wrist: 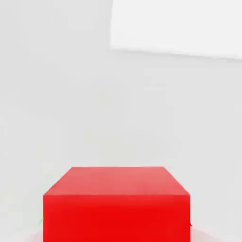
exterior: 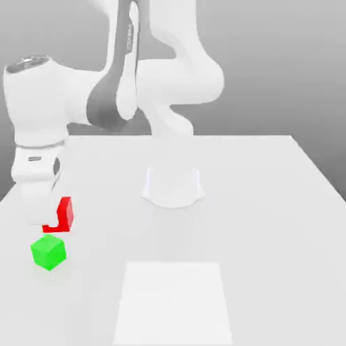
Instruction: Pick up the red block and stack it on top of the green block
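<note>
Gripping the red block (exterior: 65,215), the pincer (exterior: 44,217) partly hides it.

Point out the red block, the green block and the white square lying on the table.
Red block (wrist: 116,218): hand view, on its bright side face.
Green block (exterior: 48,252): exterior view, on the middle of the cube.
White square (exterior: 173,304): exterior view, on its bare middle.

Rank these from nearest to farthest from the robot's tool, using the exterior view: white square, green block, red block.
1. Red block: gripped in the tool.
2. Green block: just below them in the picture.
3. White square: on the table, well toward the exterior view's right.
</note>
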{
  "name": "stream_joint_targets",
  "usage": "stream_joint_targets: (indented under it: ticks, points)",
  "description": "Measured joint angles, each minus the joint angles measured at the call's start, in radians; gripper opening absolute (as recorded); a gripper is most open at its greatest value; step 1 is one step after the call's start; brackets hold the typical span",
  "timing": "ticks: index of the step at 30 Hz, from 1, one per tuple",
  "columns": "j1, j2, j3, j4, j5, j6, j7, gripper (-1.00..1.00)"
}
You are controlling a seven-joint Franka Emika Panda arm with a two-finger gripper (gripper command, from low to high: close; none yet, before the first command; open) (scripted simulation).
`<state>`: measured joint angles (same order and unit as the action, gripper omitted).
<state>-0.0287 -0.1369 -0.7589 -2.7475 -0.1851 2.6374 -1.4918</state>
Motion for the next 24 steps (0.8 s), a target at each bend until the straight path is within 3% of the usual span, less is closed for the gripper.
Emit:
stream_joint_targets:
  ticks: [12, 24]
  points:
    - [0.046, 0.003, -0.034, 0.043, 0.118, -0.063, -0.124, -1.0]
    - [0.097, 0.124, -0.039, 0.05, 0.326, 0.027, -0.268, -1.0]
